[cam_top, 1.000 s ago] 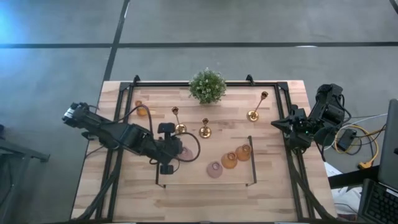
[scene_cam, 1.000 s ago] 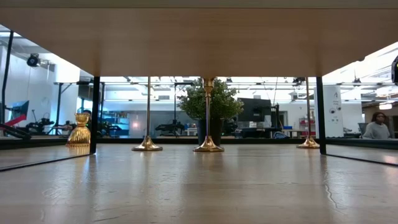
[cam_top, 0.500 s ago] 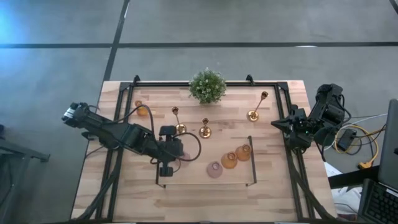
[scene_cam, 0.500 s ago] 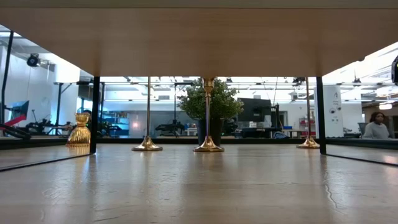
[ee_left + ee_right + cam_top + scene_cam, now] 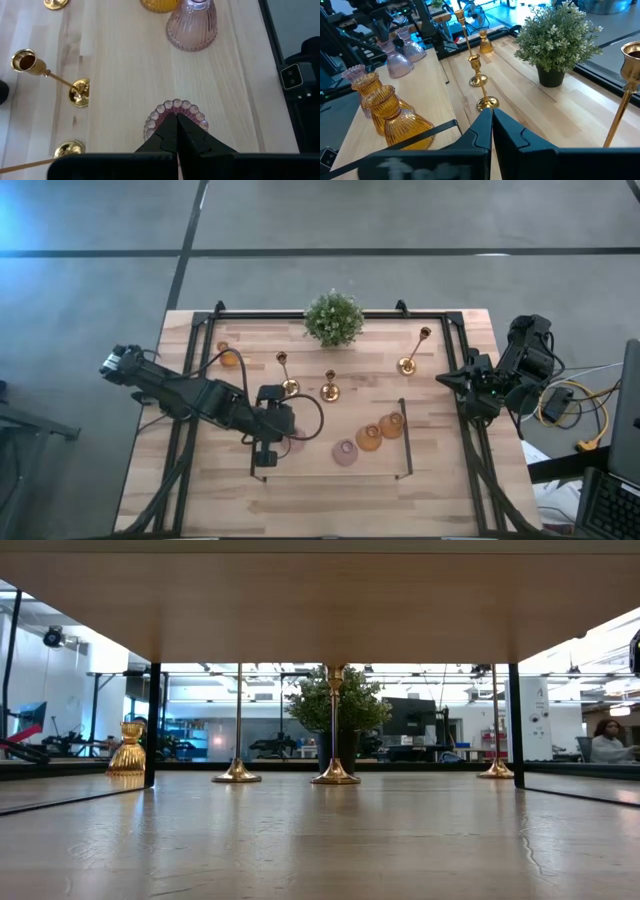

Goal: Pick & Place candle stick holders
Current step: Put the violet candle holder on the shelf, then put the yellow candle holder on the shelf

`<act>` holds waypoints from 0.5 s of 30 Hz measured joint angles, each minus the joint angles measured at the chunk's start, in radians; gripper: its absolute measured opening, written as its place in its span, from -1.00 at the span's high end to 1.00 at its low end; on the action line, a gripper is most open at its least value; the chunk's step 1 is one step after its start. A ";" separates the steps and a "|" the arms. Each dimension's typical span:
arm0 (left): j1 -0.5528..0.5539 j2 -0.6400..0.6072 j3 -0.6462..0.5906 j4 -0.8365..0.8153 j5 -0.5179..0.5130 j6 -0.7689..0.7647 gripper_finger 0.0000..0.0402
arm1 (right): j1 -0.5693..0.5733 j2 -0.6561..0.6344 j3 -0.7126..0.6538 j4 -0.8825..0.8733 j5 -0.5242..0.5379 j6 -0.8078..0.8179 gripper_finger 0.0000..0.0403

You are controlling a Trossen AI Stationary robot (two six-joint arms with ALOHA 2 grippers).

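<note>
My left gripper (image 5: 176, 118) is shut, its tips over the mouth of a pink glass cup (image 5: 170, 107) with a beaded rim, which stands on the raised wooden shelf at centre left (image 5: 294, 430). Farther right stand another pink cup (image 5: 345, 452) and two amber cups (image 5: 369, 438) (image 5: 391, 424). A lone amber cup (image 5: 228, 357) stands at the far left. Three gold candlesticks (image 5: 286, 376) (image 5: 330, 388) (image 5: 411, 356) stand upright on their round bases across the middle. My right gripper (image 5: 491, 116) waits, shut, at the table's right edge (image 5: 470, 385). My left gripper comes slanting down from the table's left, and its shut fingertips (image 5: 170, 125) lie over the pink cup's beaded rim (image 5: 186, 106). The fingers hide the near rim, so I cannot tell whether they touch the cup. The cup stands on the raised wooden shelf.
A bushy green potted plant (image 5: 333, 318) stands at the far middle. A raised wooden shelf on thin black supports stands over the near centre, and most of the cups stand on it. Black rails (image 5: 452, 320) run along the table's sides. A person (image 5: 610, 745) sits in the room beyond.
My left gripper has turned a little about its wrist while staying over the pink cup, still shut.
</note>
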 joint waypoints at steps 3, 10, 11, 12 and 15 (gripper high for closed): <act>0.000 0.000 0.004 0.003 0.002 0.012 1.00 | 0.000 0.000 0.000 0.000 0.000 0.000 0.96; 0.000 0.000 0.052 0.004 -0.013 0.060 1.00 | 0.000 0.000 0.000 0.000 0.000 0.000 0.96; 0.000 0.000 0.061 0.004 -0.014 0.064 1.00 | 0.000 0.000 0.000 0.000 0.000 0.000 0.96; 0.000 0.000 0.071 0.002 -0.014 0.068 1.00 | 0.000 0.000 0.000 0.000 0.000 0.000 0.96; -0.001 0.000 0.122 -0.048 -0.055 0.078 1.00 | 0.000 0.000 0.000 0.000 0.000 0.000 0.96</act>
